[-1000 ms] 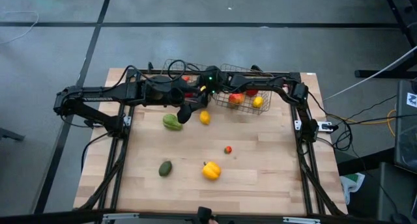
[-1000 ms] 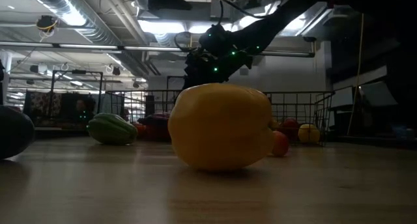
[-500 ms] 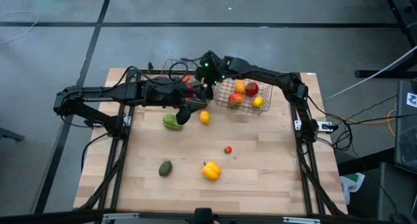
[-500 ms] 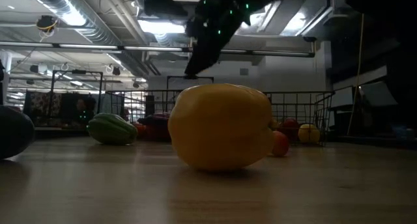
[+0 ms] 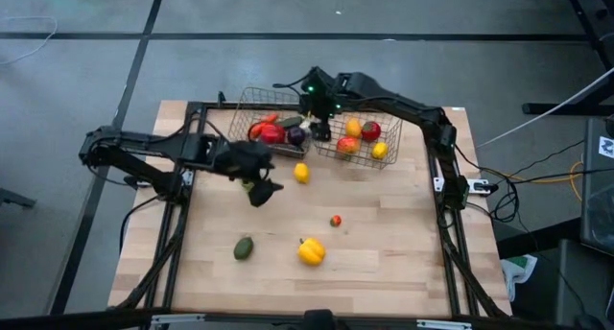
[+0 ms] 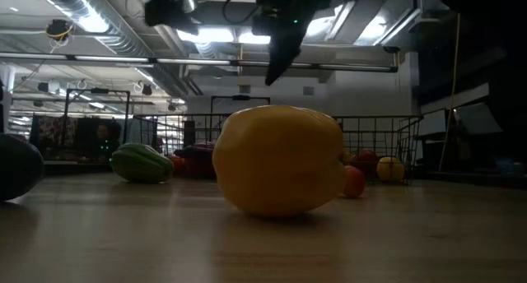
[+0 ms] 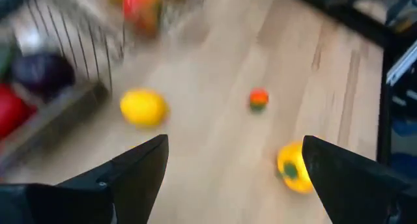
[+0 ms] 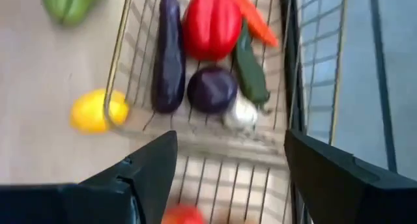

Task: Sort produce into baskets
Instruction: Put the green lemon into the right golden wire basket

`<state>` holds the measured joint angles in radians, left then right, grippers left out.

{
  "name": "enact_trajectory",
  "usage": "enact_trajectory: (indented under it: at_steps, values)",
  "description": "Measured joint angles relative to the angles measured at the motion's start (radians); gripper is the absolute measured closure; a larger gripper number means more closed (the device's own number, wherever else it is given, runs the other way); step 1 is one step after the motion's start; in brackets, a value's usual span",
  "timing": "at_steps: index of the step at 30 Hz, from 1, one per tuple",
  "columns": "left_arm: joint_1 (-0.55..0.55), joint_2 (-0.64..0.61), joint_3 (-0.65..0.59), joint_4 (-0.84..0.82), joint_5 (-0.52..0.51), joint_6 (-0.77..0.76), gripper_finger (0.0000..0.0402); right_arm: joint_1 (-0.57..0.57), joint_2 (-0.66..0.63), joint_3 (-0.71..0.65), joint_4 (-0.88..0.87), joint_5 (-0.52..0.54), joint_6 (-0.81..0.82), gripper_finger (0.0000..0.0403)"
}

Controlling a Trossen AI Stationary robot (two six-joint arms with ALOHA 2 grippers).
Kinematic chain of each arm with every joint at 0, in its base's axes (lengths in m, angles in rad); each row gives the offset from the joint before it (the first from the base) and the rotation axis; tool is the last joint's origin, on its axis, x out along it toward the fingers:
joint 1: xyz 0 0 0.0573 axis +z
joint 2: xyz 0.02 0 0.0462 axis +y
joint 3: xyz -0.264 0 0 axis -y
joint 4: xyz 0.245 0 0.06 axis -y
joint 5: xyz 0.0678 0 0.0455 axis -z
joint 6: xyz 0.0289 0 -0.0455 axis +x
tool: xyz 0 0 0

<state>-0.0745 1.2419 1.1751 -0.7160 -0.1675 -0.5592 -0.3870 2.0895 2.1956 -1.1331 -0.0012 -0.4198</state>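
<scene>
The left gripper (image 5: 260, 192), jaws spread and empty, has pulled back from the left basket (image 5: 243, 107) and now covers the green pepper (image 6: 142, 163) in the overhead view. A lemon (image 5: 301, 173) lies just outside that basket. The right gripper (image 5: 318, 129), jaws spread and empty, has risen above the left basket's right end, over its red pepper (image 8: 211, 23) and eggplant (image 8: 168, 61).

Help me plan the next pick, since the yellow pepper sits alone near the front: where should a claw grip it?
Probably from straight above, closing across the yellow pepper's rounded body. It lies on its side on open table, stem toward the back left, with nothing touching it.
</scene>
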Motion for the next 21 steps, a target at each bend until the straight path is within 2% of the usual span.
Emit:
enact_trajectory:
  at_steps: [9,15,21]
  values:
    - [-0.170,0.002,0.000,-0.203,0.001,-0.349,0.0054,0.000,-0.068,0.001,-0.111,0.015,0.010,0.0123]
    - [-0.288,0.035,0.000,-0.235,0.001,-0.560,0.0054,0.000,-0.122,0.001,-0.167,0.018,0.029,0.0123]
    - [-0.380,0.114,0.000,-0.244,0.011,-0.673,0.0054,0.000,-0.152,0.001,-0.264,0.011,0.079,0.0123]
